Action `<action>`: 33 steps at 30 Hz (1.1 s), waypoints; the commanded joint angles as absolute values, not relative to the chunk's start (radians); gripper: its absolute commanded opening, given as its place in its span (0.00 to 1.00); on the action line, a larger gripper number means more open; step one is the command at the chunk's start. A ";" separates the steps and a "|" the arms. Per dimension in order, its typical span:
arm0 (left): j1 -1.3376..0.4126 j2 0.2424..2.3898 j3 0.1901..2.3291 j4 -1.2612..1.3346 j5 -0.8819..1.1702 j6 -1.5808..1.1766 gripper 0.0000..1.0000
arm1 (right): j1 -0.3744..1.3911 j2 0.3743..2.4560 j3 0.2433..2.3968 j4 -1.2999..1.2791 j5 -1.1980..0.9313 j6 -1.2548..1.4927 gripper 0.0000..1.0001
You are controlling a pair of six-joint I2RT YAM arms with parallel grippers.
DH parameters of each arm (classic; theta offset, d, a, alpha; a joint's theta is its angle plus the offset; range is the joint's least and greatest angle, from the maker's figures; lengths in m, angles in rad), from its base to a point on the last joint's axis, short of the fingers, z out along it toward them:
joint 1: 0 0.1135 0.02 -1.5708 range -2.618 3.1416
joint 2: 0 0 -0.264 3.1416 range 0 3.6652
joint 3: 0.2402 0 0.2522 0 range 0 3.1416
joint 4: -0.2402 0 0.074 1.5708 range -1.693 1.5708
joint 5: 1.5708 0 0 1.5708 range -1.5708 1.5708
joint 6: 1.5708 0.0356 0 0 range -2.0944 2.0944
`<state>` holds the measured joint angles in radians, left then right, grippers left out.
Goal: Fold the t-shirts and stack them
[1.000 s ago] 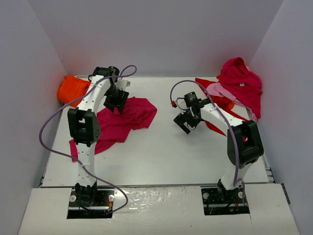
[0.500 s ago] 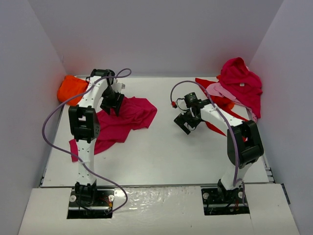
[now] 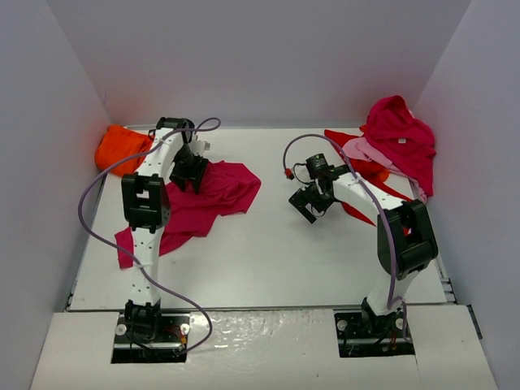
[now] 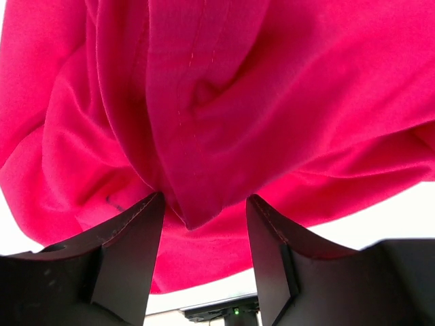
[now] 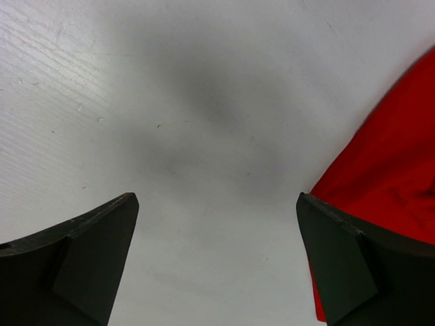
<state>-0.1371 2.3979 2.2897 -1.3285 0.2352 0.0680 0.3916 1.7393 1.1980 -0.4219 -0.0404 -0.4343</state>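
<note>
A magenta t-shirt (image 3: 218, 193) lies crumpled on the left half of the white table (image 3: 268, 252). My left gripper (image 3: 188, 172) is at its far left edge. In the left wrist view the shirt (image 4: 285, 102) fills the frame, and the gripper (image 4: 204, 202) has a fold of it between its parted fingertips. My right gripper (image 3: 313, 203) hovers open and empty over bare table, just left of a red shirt (image 3: 354, 208). In the right wrist view the gripper (image 5: 217, 204) is wide open, with the red cloth (image 5: 387, 197) beside its right finger.
A heap of crimson, pink and red shirts (image 3: 398, 138) sits in the back right corner against the wall. An orange shirt (image 3: 118, 146) is bunched in the back left corner. White walls close in the table on three sides.
My left gripper has shifted slightly toward the front at the magenta shirt's edge, its elbow swinging right. The shirt's near left tail has shifted a little. The right arm has not moved.
</note>
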 commanded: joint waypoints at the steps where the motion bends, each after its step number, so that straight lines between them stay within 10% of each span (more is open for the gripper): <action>1: -0.129 2.377 2.360 -1.394 0.229 0.058 0.45 | 0.398 1.734 1.191 -0.407 -0.020 -0.424 1.00; 6: -0.129 2.395 2.375 -1.397 0.224 0.058 0.00 | 0.397 1.735 1.188 -0.403 -0.018 -0.423 1.00; 23: -0.323 2.155 2.805 -1.562 0.381 0.303 0.00 | 0.451 1.722 1.222 -0.423 -0.006 -0.427 1.00; 33: -0.669 2.002 2.656 -1.636 0.603 0.537 0.00 | 0.430 1.654 1.202 -0.424 0.013 -0.460 1.00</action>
